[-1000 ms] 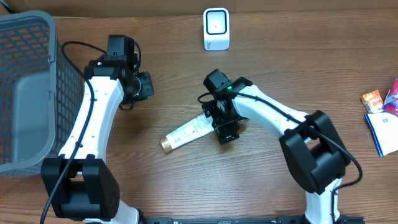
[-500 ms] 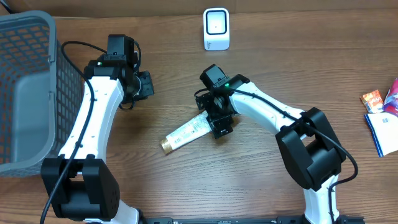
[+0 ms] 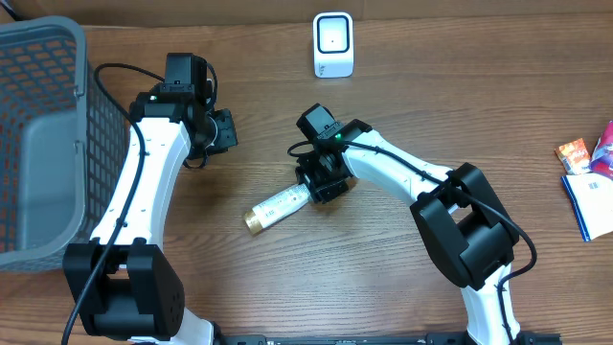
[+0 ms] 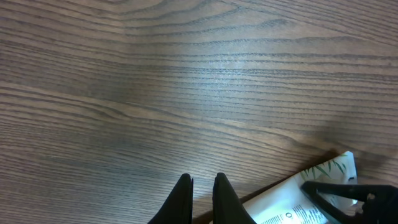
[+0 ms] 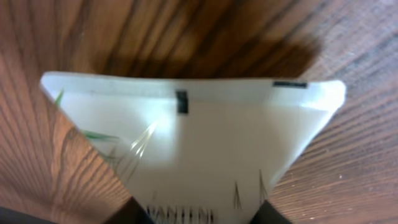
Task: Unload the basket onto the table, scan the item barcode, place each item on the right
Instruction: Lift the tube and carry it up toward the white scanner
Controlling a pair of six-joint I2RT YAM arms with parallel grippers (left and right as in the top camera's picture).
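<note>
Under the right end effector [image 3: 322,186], part of the tube [image 3: 276,204] is hidden.

The left arm [image 3: 144,182] and right arm [image 3: 397,171] are white with big black joints [image 3: 474,235] and thin black cables [image 3: 113,67]. The right one shows a tiny green light [image 3: 337,137].

We look straight down on the whole table [image 3: 479,105] from a fixed camera high above. Our left wrist camera faces forward along its fingers [image 4: 181,198], well above the wood, catching the tube [image 4: 292,200] at its lower right. Our right wrist camera sits very near that tube's flat end.
</note>
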